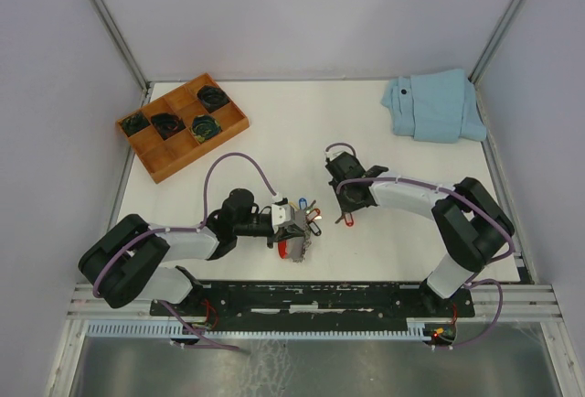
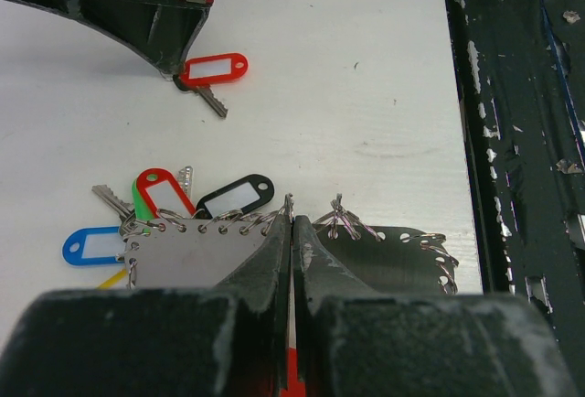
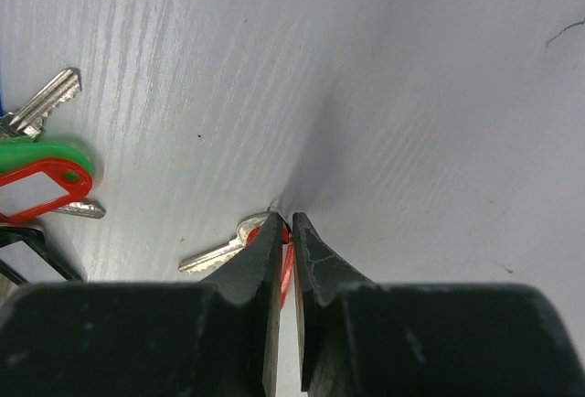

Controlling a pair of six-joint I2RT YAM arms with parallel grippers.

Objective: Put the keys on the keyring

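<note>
By table (image 1: 274, 123) edge | left hand (image 2: 292, 232) grips keyring (image 2: 192, 258) | right hand (image 3: 286, 232) pinches red key (image 2: 212, 70)

Left arm (image 1: 174, 249): folded low along the near edge, left of centre. Left gripper (image 1: 294, 230): level, fingers pinched onto the keyring (image 2: 183, 260).
Right arm (image 1: 430, 200): arched from the near-right corner toward centre. Right gripper (image 1: 345, 216): angled down, fingers pinched onto the red-tagged key (image 3: 215, 253).
</note>
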